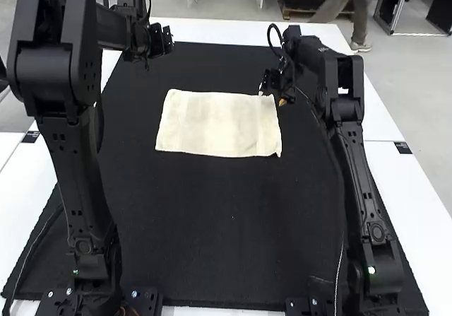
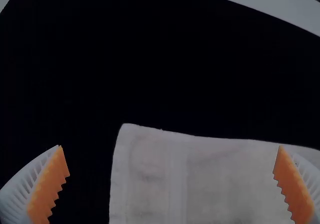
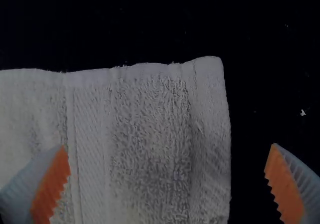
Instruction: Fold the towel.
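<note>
Cream rectangular terry towel (image 1: 219, 124) flat on black cloth-like mat (image 1: 212, 238), likely easing fold; white-ribbed, orange-padded left pincer (image 2: 170, 146), matching right pincer (image 3: 168, 145) open, presumably for corner grips.

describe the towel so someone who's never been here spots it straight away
Find the big black mat laid over the white table. Between the two robot arms, toward the mat's far end, lies a flat cream towel, roughly rectangular. It's the pale cloth against the black.
</note>
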Robot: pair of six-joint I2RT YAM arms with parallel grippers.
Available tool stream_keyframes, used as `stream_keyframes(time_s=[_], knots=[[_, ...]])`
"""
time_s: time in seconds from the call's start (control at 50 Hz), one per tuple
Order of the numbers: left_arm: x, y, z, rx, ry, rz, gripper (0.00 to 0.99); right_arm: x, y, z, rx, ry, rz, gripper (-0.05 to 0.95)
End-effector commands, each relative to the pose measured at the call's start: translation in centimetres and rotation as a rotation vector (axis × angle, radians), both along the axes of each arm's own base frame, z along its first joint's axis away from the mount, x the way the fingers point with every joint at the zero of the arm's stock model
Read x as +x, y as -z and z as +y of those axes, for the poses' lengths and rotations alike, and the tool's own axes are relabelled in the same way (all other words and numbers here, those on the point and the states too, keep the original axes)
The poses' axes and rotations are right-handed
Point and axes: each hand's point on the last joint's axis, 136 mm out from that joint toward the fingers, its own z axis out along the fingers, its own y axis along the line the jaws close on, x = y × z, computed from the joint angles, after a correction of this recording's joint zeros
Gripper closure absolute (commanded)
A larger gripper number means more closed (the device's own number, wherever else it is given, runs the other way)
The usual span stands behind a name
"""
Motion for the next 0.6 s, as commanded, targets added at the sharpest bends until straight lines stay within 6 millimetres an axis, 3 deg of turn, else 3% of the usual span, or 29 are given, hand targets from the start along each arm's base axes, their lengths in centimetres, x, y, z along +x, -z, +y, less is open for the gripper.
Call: stream_keyframes(time_s=[0.0,0.34,0.58], knots=[[0.6,-0.1,-0.7,-0.003,0.021,-0.009,0.028,0.5,-1.1,1.4,0.022,-0.013,-0.029,-0.01],[0.6,0.0,-0.6,-0.003,0.019,-0.008,0.028,0.4,-1.0,2.5,0.051,-0.019,-0.023,0.09],[0.7,-0.2,-0.6,-0.003,0.019,-0.011,0.028,0.5,-1.0,2.2,0.06,-0.001,-0.017,0.09]])
